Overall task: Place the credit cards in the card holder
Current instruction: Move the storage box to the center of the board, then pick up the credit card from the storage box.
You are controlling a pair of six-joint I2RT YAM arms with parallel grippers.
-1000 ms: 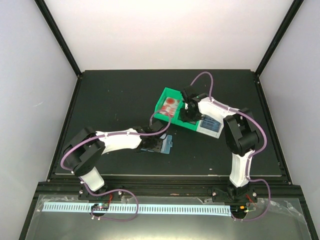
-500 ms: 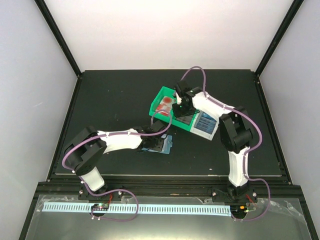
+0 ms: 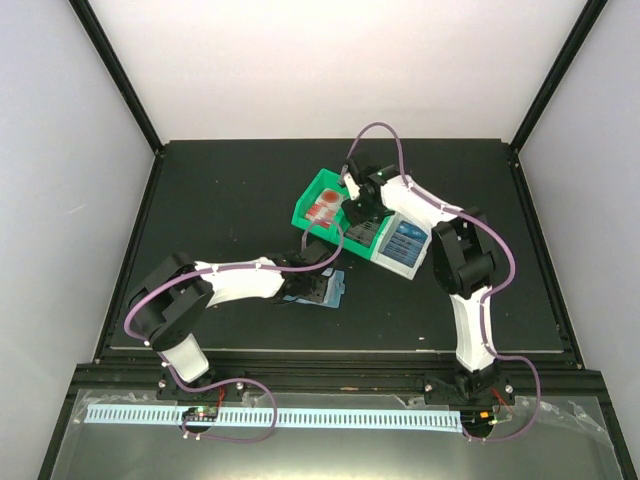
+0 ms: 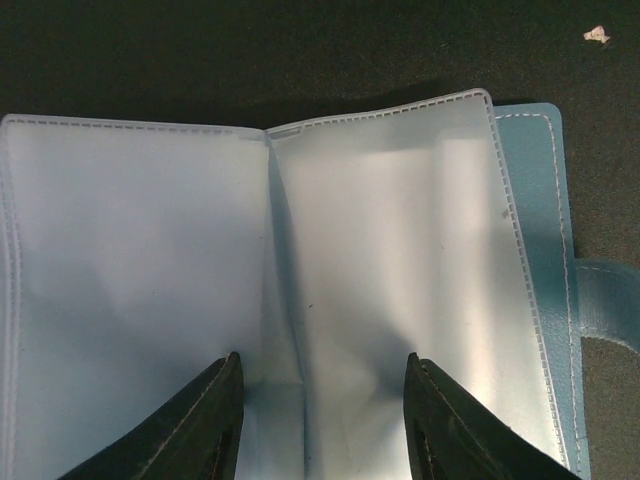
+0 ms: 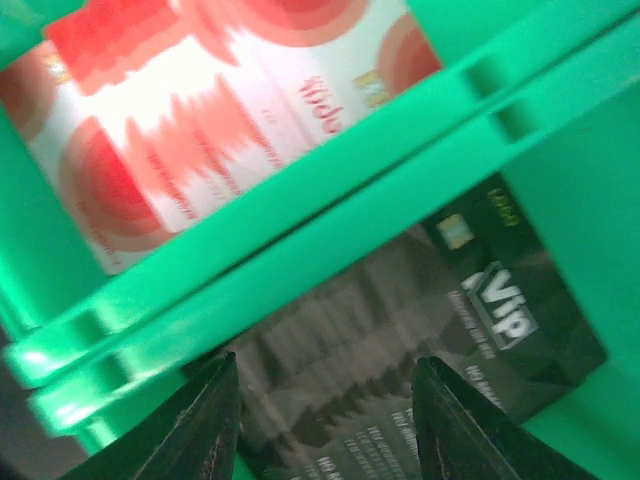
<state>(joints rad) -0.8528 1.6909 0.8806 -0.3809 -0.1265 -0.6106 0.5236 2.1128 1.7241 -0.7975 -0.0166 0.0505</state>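
Observation:
The card holder (image 4: 400, 260) lies open on the black table, clear pockets up, its blue-teal cover and clasp tab (image 4: 610, 300) at the right. My left gripper (image 4: 322, 390) is open, one fingertip on each side of the middle fold, low over the pockets. In the top view it (image 3: 318, 290) sits at the card holder (image 3: 338, 290). My right gripper (image 5: 325, 400) is open inside the green bin (image 5: 330, 220), straddling a dark blackish-green credit card (image 5: 480, 300). A red-and-white credit card (image 5: 230, 120) lies beyond the bin's divider. A blue credit card (image 3: 405, 240) lies in the white bin.
The green bin (image 3: 300, 212) and the white bin (image 3: 384, 256) sit side by side, askew, right of the table's centre. The right arm (image 3: 455, 260) arches over the white bin. A small white scrap (image 4: 597, 35) lies on the table beyond the card holder.
My right gripper has moved left and farther back in the green bin and opened wider. Both bins have slid and turned to the left. The left gripper has stayed on the card holder.

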